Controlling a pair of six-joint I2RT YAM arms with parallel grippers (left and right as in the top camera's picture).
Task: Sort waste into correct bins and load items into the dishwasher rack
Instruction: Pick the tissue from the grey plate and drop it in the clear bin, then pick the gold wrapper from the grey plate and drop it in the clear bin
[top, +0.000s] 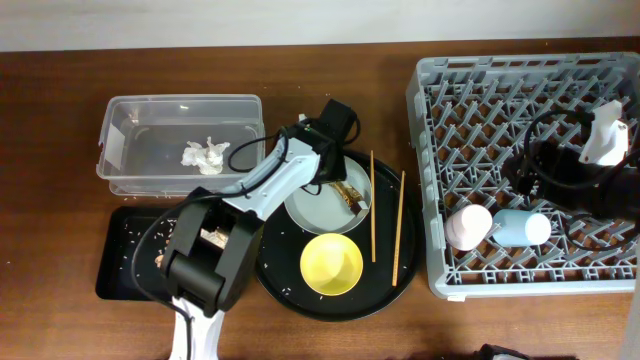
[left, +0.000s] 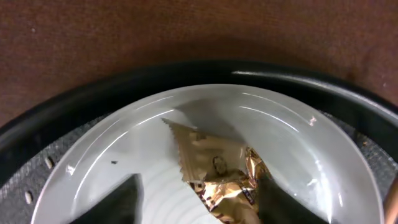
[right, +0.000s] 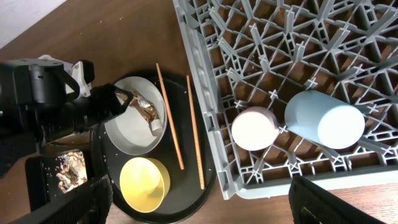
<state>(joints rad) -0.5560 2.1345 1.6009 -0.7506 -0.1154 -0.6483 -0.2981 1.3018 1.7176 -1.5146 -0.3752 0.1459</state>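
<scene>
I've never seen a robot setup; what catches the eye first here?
The big grey rack on the right, with a pink cup and a blue cup lying in it. Then the left gripper, open over a gold wrapper on the grey plate.

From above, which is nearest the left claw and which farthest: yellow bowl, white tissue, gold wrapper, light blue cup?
From the left gripper:
1. Gold wrapper, on the grey plate right beside it.
2. Yellow bowl, next to the plate.
3. White tissue, in the clear tub.
4. Light blue cup, in the rack, far right.
</scene>
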